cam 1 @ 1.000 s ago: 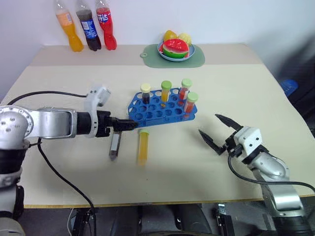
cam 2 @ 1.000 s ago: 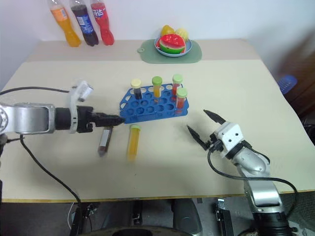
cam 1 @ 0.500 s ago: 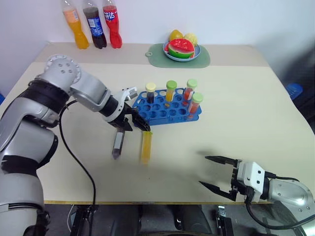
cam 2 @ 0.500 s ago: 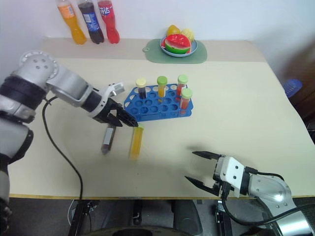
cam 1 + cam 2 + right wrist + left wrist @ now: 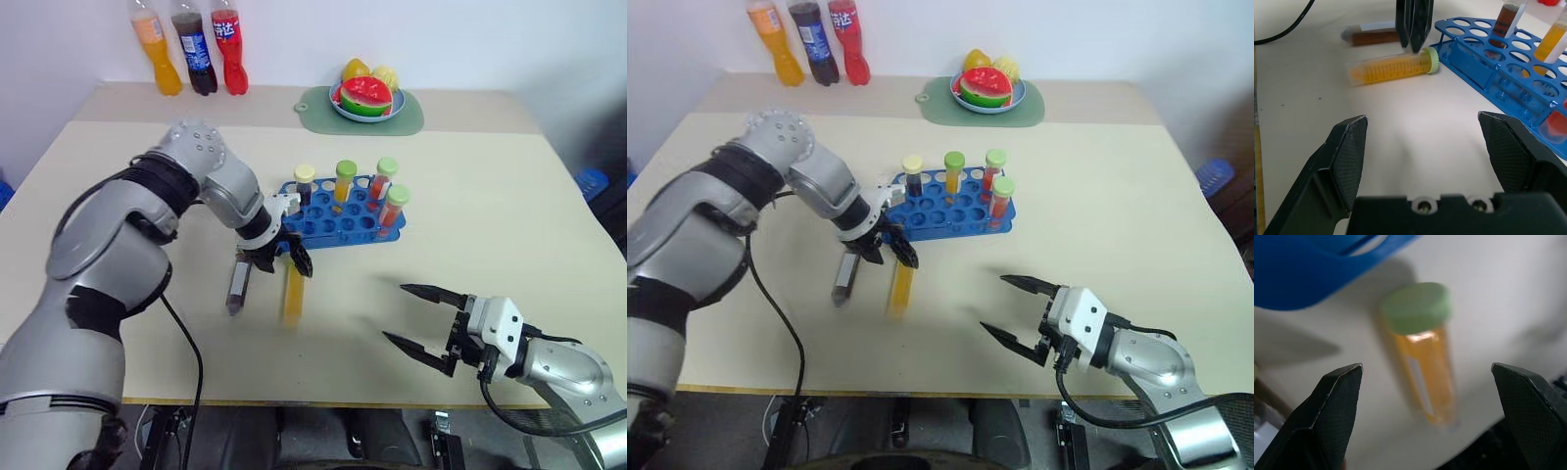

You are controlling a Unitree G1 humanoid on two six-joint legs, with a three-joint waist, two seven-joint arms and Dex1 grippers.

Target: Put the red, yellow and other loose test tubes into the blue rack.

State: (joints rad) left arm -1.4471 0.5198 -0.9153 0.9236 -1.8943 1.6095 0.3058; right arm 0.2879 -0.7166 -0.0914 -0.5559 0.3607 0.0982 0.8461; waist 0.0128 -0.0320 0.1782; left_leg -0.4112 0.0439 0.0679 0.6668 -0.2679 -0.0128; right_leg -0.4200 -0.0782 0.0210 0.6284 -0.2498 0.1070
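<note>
The scene is evenly and brightly lit from above, and only soft, short shadows are cast on the pale table (image 5: 490, 196). No harsh glare is seen. In the left wrist view the yellow tube (image 5: 1422, 352) and blue rack (image 5: 1308, 269) are rendered blurred, out of focus. In the head views the yellow tube is smeared lengthwise. The right wrist view is sharper, softened toward its far edge.

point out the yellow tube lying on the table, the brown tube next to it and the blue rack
yellow tube (image 5: 291, 296), left eye view, middle of its body
brown tube (image 5: 235, 286), left eye view, middle of its body
blue rack (image 5: 338, 224), left eye view, holed top between the standing tubes
</note>
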